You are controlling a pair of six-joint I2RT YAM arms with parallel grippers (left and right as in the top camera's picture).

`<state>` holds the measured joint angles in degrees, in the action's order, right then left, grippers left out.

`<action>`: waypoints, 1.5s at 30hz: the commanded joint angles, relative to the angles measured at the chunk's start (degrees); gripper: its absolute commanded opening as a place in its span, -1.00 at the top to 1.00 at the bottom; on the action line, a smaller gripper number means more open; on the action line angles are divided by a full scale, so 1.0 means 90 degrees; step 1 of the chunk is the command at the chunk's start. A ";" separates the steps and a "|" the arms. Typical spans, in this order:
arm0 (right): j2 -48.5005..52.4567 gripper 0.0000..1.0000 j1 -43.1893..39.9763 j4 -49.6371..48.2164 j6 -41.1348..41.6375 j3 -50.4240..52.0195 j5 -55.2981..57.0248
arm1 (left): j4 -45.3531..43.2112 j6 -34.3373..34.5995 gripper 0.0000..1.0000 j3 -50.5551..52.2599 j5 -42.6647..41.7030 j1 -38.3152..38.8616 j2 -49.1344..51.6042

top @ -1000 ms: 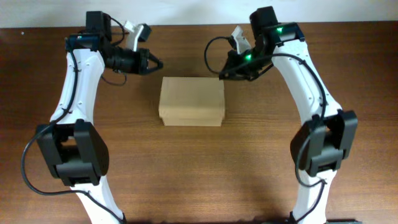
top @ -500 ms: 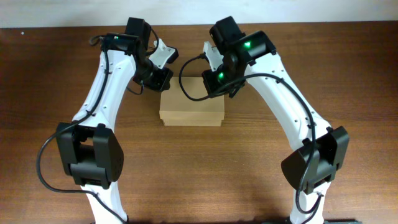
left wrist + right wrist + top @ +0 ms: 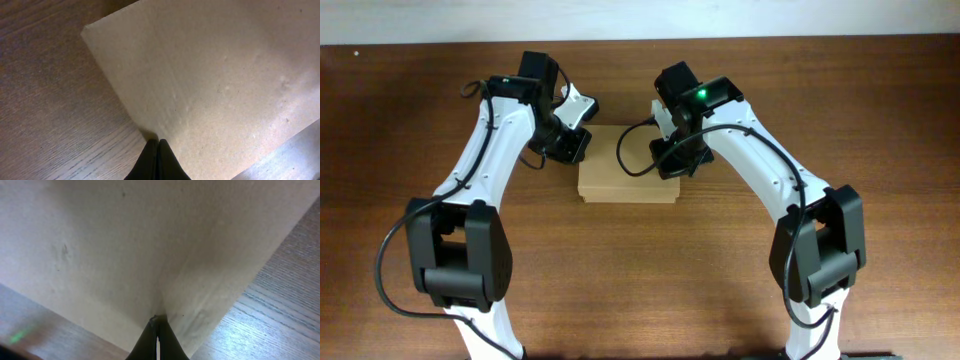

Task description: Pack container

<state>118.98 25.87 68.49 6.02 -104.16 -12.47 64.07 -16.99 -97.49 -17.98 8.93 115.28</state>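
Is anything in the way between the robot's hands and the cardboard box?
No, nothing visible. The left end effector and the right end effector are both right at the container, one on each side, fingers shut.

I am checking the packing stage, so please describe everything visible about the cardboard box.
The cardboard box is plain tan, rectangular and unmarked, with its separate fitted lid on. It lies flat on the wooden table. The shut left gripper meets its left edge, and the shut right gripper appears to touch its right end.
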 commanded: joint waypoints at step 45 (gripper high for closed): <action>-0.8655 0.60 -0.1248 0.2620 0.0432 0.0301 0.3189 | 0.1105 0.0291 0.00 0.1649 0.2960 -0.0415 -0.7023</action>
<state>45.78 14.76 91.79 9.04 -107.20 13.47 74.00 -15.44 -89.54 7.99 5.43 58.70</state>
